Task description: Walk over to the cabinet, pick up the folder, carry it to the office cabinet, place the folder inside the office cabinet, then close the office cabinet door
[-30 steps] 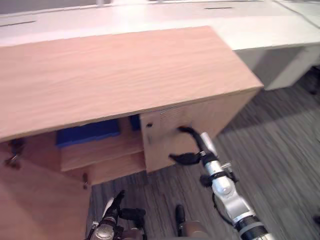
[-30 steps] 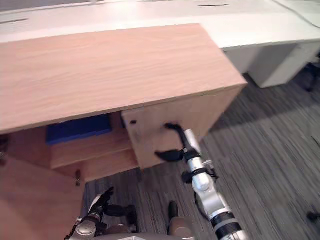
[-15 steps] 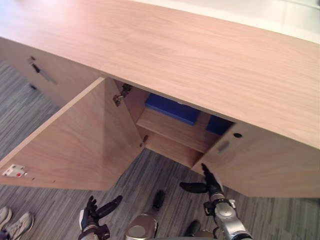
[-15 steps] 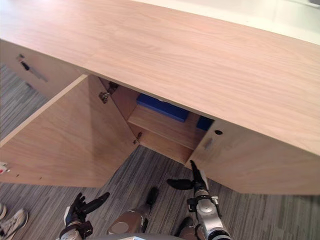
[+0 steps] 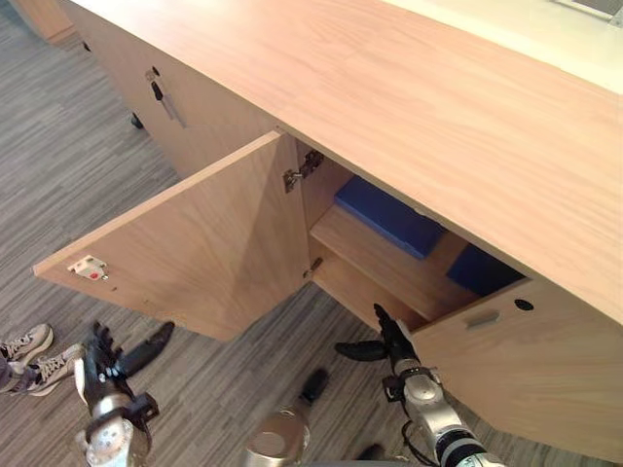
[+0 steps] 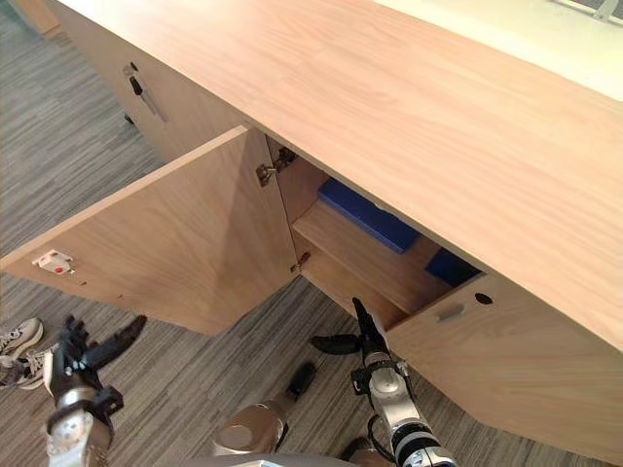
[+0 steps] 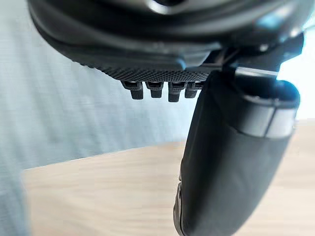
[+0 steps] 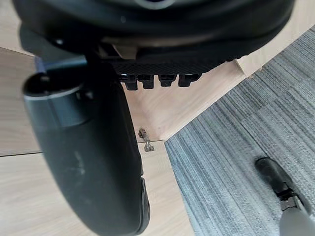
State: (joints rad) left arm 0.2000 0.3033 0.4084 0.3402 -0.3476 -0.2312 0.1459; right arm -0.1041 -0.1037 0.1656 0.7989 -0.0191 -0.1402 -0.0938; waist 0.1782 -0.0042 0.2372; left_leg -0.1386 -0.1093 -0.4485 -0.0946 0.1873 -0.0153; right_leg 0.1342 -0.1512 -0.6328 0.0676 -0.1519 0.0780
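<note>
A blue folder lies flat on the upper shelf inside the light wooden office cabinet. More blue shows on the same shelf behind the right door, which is closed. The left door is swung wide open. My right hand hovers low in front of the opening, by the right door's free edge, fingers straight and holding nothing. My left hand is low at the left, below the open left door, fingers spread; in the left wrist view its thumb points at a wooden face.
A neighbouring cabinet front with a dark handle continues to the left. A person's shoes stand on the grey carpet at the lower left. The wide-open left door juts out over the floor between my hands.
The camera has swung left, bringing the open left door into full view. My right hand has left the right door's front and now sits lower by its edge. My left hand is further out to the left.
</note>
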